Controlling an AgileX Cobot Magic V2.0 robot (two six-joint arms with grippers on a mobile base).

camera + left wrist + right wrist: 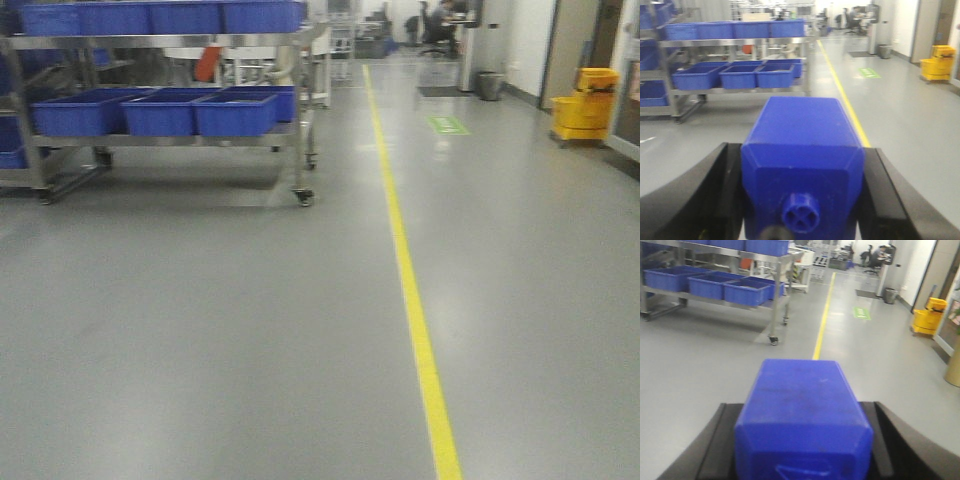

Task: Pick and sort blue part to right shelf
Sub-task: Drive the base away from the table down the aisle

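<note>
In the left wrist view my left gripper point(802, 200) is shut on the blue part point(802, 135). This is a dark-blue block with sloped shoulders, and its round cap point(800, 212) faces the camera. Black fingers point(700, 200) press both of its sides. My right gripper point(802, 450) is shut on a similar blue block point(802, 400), whose cap end is cut off by the frame edge. The right shelf point(160, 41), a steel rack on castors with blue bins point(160, 112), stands ahead on the left, well away from both grippers. It also shows as shelf point(740, 42) and shelf point(776, 295).
A yellow floor line point(415, 320) runs forward to the right of the rack. A yellow mop bucket point(585, 105) stands by the right wall and a grey bin point(490, 85) further back. Another rack with blue bins point(650, 95) is at the far left. Grey floor lies ahead.
</note>
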